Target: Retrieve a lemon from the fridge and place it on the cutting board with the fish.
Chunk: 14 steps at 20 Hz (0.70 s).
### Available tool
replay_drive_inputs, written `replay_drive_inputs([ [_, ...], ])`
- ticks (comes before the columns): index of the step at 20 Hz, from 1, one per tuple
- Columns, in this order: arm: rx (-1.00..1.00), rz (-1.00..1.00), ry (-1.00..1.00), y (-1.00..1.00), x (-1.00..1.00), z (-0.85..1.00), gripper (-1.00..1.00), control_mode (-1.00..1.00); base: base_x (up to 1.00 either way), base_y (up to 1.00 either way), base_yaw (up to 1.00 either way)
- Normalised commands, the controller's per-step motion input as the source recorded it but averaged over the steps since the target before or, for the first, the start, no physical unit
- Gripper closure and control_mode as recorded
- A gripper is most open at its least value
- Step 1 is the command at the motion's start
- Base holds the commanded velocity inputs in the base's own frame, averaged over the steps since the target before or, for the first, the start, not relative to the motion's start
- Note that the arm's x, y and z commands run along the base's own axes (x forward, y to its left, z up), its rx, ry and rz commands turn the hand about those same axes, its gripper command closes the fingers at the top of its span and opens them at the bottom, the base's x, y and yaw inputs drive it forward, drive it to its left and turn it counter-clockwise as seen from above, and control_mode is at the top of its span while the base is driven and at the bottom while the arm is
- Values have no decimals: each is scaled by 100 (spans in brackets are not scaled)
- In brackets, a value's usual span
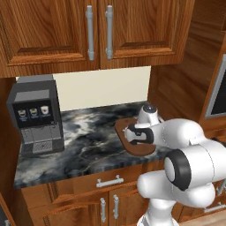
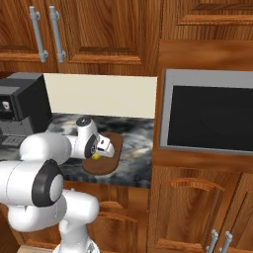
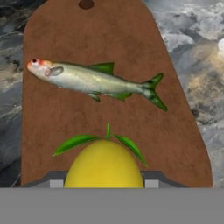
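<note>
My gripper (image 3: 104, 182) is shut on the lemon (image 3: 104, 165), a yellow fruit with green leaves, which sits between the fingertips at the bottom of the hand view. Just beyond it the silvery fish (image 3: 92, 79) lies across the reddish-brown cutting board (image 3: 131, 39). In the right base view the lemon (image 2: 95, 156) shows under the hand, low over the cutting board (image 2: 105, 167) on the counter. From the left base view the hand covers the middle of the cutting board (image 1: 143, 151). Whether the lemon touches the board I cannot tell. The fridge is out of view.
A black coffee machine (image 1: 35, 117) stands at the left end of the dark marble counter (image 1: 88, 137). A built-in oven (image 2: 212, 116) in a wooden column closes off the right side. Wooden wall cabinets (image 1: 97, 31) hang above, and drawers and doors sit below.
</note>
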Motion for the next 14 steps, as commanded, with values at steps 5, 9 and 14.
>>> replay_drive_inputs([
  [5,0,0,0,0,6,-11,100,-100,0,0,0],
  [9,0,0,1,0,1,-12,100,-100,0,0,0],
  [14,0,0,1,0,0,-4,100,-100,0,0,0],
])
